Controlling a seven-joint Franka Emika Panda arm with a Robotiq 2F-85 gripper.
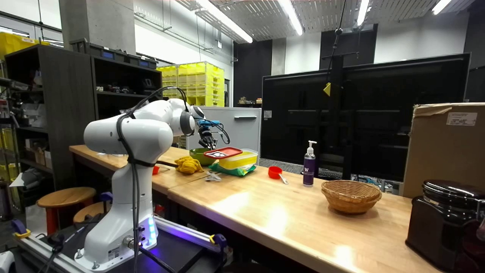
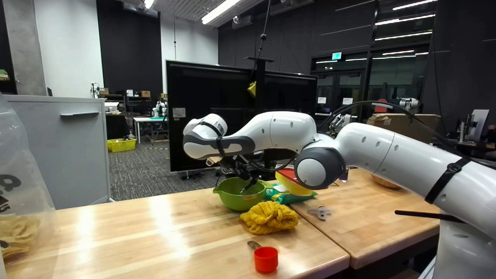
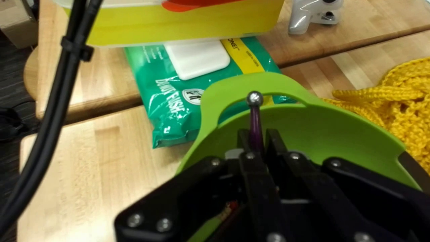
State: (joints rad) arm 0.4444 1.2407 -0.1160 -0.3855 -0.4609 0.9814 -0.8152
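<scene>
A green bowl spreads beneath me, lower right in the wrist view; a yellow container crosses the top left; a green packet lies upper centre; a knitted yellow cloth fills the right edge. At lower centre, my gripper pinches its jaws together on a slim purple rod, ball-tipped.

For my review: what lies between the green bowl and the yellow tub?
A green packet, seen in the wrist view, where the bowl and the tub each hide part of it.
</scene>
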